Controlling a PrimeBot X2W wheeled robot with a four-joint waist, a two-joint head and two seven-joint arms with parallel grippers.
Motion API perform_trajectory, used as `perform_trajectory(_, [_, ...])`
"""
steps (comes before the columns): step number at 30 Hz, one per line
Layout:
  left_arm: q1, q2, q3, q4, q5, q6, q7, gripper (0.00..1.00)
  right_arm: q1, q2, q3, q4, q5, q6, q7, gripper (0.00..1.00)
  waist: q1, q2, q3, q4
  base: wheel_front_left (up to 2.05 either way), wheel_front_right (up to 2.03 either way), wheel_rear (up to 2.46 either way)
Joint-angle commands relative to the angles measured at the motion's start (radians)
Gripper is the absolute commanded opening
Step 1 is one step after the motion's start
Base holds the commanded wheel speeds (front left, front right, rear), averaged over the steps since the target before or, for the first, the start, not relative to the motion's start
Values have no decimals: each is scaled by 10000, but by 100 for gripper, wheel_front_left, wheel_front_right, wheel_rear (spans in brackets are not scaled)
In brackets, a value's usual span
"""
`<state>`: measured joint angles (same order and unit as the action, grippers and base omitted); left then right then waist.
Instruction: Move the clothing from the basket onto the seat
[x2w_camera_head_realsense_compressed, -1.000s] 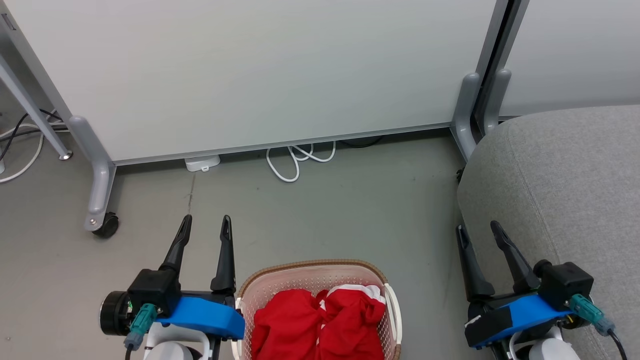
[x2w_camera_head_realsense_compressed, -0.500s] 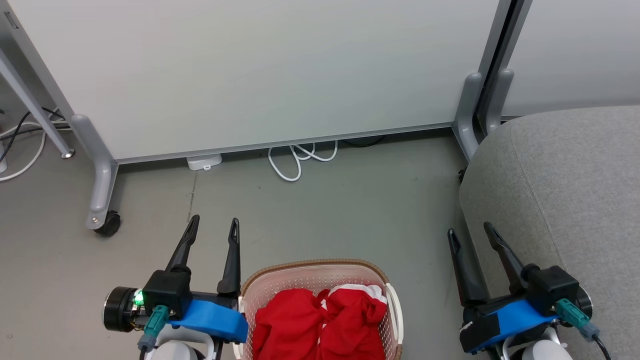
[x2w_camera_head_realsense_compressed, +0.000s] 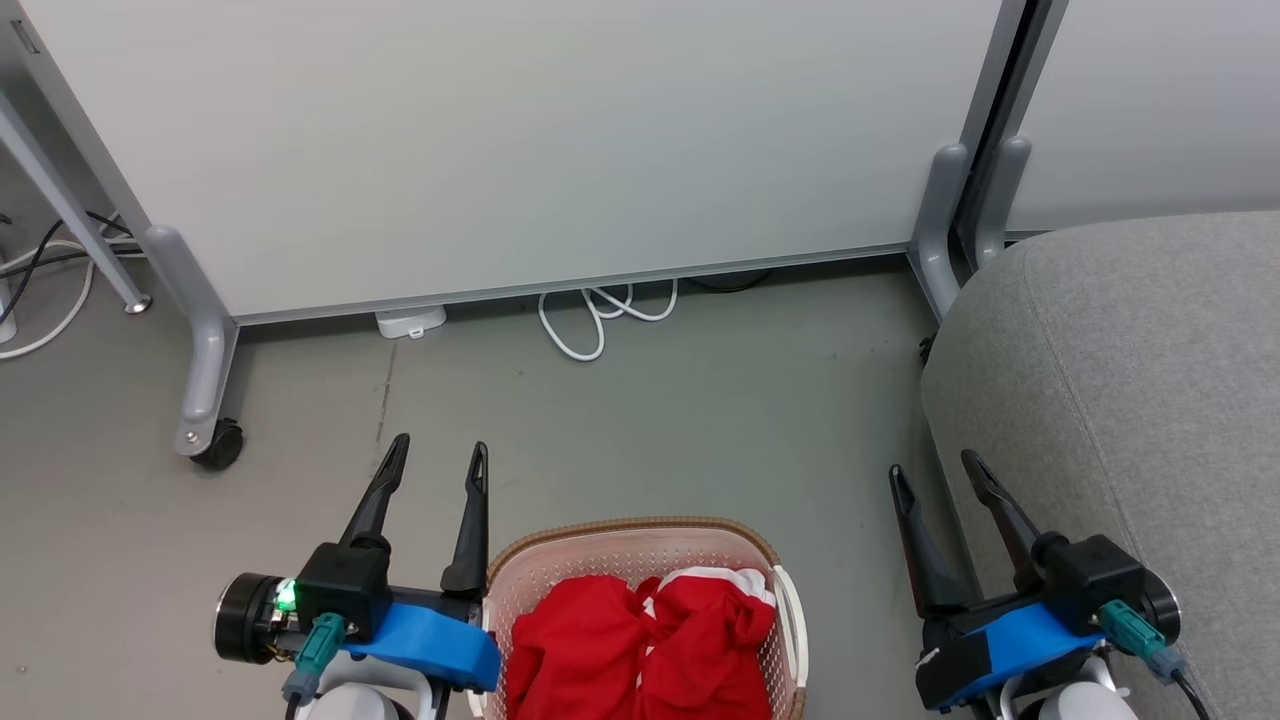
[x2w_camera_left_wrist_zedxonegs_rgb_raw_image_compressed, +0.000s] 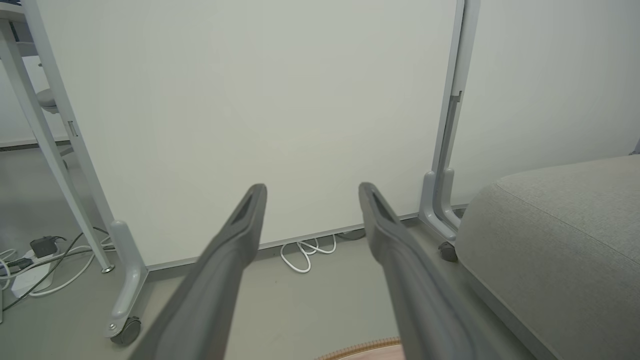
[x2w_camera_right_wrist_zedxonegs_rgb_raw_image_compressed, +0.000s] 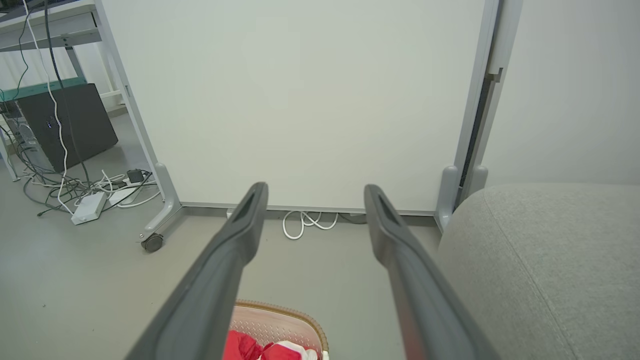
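Pale partition panel (x2w_camera_head_realsense_compressed: 520, 140) stands across the back on grey legs. Under its lower edge: a looped white cable (x2w_camera_head_realsense_compressed: 600, 318) and a small white adapter (x2w_camera_head_realsense_compressed: 410, 322). At its left foot, a black caster (x2w_camera_head_realsense_compressed: 218, 445) on the grey floor (x2w_camera_head_realsense_compressed: 700, 420). Left of the panel, tangled cables (x2w_camera_right_wrist_zedxonegs_rgb_raw_image_compressed: 65, 190) and a dark box (x2w_camera_right_wrist_zedxonegs_rgb_raw_image_compressed: 70, 125).

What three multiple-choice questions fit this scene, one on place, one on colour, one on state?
1. The seat lies on which side of the basket? A robot's left; B robot's right; C underneath.
2. The clothing is mainly: A red; B blue; C green.
3. The left gripper and right gripper are: A both shut on cloth; B one shut; C both open, empty.
Answers: B, it sits right of the basket in the head view; A, red with white trim; C, jaws spread, nothing between.
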<state>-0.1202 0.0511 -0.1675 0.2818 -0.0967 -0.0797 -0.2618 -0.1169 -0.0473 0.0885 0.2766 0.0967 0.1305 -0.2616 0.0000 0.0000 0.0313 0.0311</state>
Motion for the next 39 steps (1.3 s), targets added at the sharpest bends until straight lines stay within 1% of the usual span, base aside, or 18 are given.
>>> perform_trajectory(1, [-115, -10, 13, 16, -25, 6, -49, 100, -134, -55, -3, 36, -6, 4, -52, 100, 0, 0, 2, 4, 0, 0, 0])
perform_trajectory(6, [-129, -11, 8, 38, -39, -8, -49, 100, -151, -55, 17, 62, 26, 4, -51, 100, 0, 0, 27, 1, 0, 0, 0])
perform_trajectory(12, [-555, -7, -230, 290, 336, -244, -49, 100, -295, -53, -2, 5, -23, 4, -48, 100, 0, 0, 270, -43, 0, 0, 0])
perform_trajectory(19, [-1527, 316, -702, 1087, 598, -451, -47, 100, -673, -53, 46, -145, -76, 4, -46, 100, 0, 0, 976, -342, 0, 0, 0])
perform_trajectory(26, [-2884, 866, -1693, 2363, 639, -524, -41, 100, -1363, -47, 51, -309, -54, 4, -46, 100, 0, 0, 2302, -892, 0, 0, 0])
perform_trajectory(27, [-2884, 866, -1693, 2363, 639, -524, -41, 100, -1363, -47, 51, -309, -54, 4, -46, 100, 0, 0, 2302, -892, 0, 0, 0])
perform_trajectory(35, [-4412, 1774, -3586, 4041, 461, -505, -39, 100, -2166, -46, 223, -653, 129, 4, -45, 100, 0, 0, 3939, -1626, 0, 0, 0])
perform_trajectory(39, [-5125, 1967, -4588, 5025, 300, -505, -39, 100, -2542, -43, 232, -829, 189, 4, -45, 100, 0, 0, 4668, -1828, 0, 0, 0])
